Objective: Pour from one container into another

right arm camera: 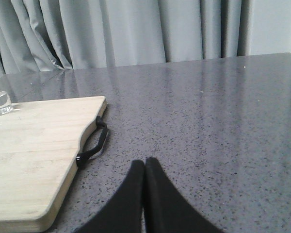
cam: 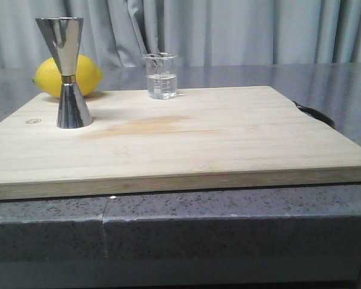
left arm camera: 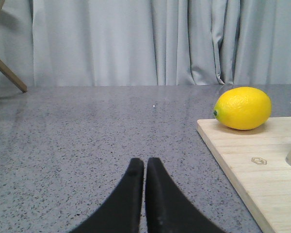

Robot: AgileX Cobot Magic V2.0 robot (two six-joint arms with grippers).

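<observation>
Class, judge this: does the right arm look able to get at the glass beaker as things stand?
Probably yes. The right gripper, shut, is held above the countertop beside the cutting board, and nothing stands on the board between that side and the glass beaker.

a grey speckled stone countertop [cam: 48,232] is seen carrying a pale wooden cutting board [cam: 198,144] laid flat on it, a black strap handle [right arm camera: 94,145] fixed at the board's right edge. a yellow lemon [cam: 87,75] is rested at the board's far left corner.
</observation>
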